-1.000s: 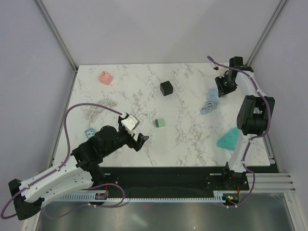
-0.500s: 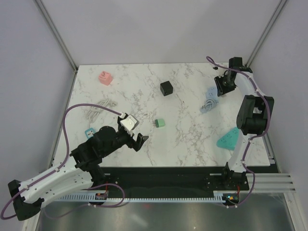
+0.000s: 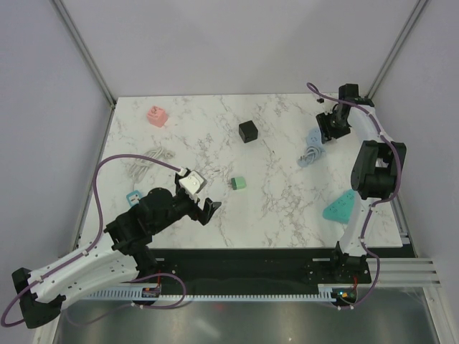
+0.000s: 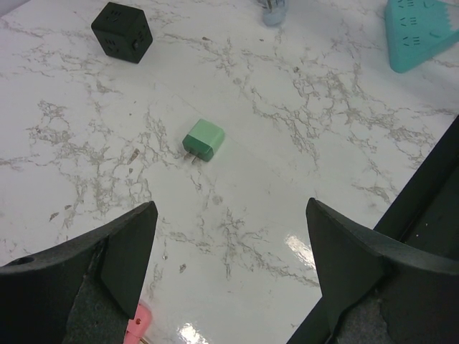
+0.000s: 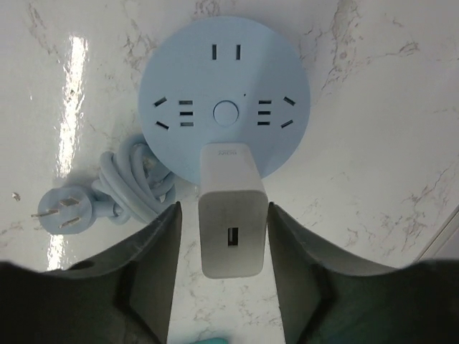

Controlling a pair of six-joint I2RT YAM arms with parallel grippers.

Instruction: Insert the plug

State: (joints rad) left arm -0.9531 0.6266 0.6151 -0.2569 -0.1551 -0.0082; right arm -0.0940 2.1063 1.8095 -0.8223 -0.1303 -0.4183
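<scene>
A white USB charger plug stands upright on the near edge of a round light-blue power strip, over one of its sockets. My right gripper straddles the charger, with a narrow gap between each finger and the charger's sides, so it is open. In the top view the right gripper is at the far right over the blue strip. My left gripper is open and empty near the front of the table, and in its wrist view only marble lies between the fingers.
The strip's coiled blue cable lies left of it. A green plug sits mid-table, a black cube behind it, a teal triangular strip at the right, a pink cube far left, and a white cable at the left.
The right gripper has shifted slightly toward the far edge of the table over the blue strip. The left arm has not moved.
</scene>
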